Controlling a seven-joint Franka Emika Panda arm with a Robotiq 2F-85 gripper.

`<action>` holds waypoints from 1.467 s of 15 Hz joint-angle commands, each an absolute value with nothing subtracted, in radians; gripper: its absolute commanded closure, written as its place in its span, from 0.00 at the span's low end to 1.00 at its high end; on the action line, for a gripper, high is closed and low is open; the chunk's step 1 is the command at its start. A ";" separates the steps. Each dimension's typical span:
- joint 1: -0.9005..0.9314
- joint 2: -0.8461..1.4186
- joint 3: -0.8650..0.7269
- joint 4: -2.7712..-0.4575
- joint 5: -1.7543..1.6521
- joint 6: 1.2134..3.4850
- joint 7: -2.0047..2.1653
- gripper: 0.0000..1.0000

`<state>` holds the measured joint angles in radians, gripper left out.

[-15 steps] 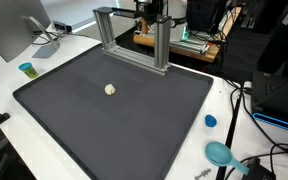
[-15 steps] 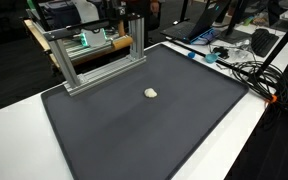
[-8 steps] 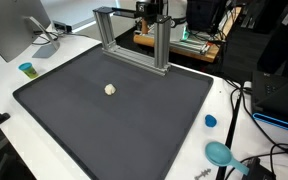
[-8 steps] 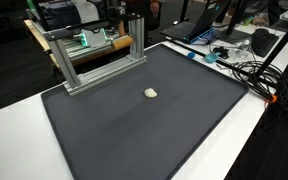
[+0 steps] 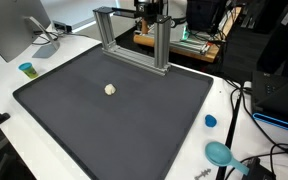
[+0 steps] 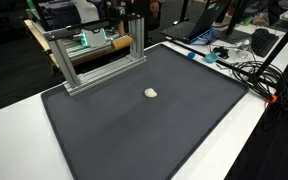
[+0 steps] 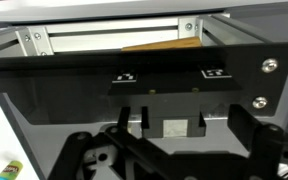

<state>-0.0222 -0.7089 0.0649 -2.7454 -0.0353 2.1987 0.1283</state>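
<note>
wide-spread claw (image 5: 151,13) by metal frame (image 5: 164,46), white lump (image 5: 110,89) on mat (image 5: 134,125), teal cup (image 5: 26,69)

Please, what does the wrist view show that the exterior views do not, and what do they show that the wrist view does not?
Only the wrist view shows the open claw close up and a black plate with two small square markers and screws. Only the exterior views show the small pale lump on the dark mat, a teal cup and a blue cap. Both show the aluminium frame.
</note>
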 commanded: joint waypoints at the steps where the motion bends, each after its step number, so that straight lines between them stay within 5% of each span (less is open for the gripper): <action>1: -0.019 -0.719 0.032 -2.738 -0.030 2.180 0.088 0.06; 5: -0.014 -0.734 0.010 -2.743 -0.026 2.175 0.050 0.24; 13: -0.010 -0.746 -0.006 -2.743 -0.027 2.158 0.002 0.16; 22: 0.003 -0.771 -0.007 -2.743 -0.029 2.135 -0.045 0.23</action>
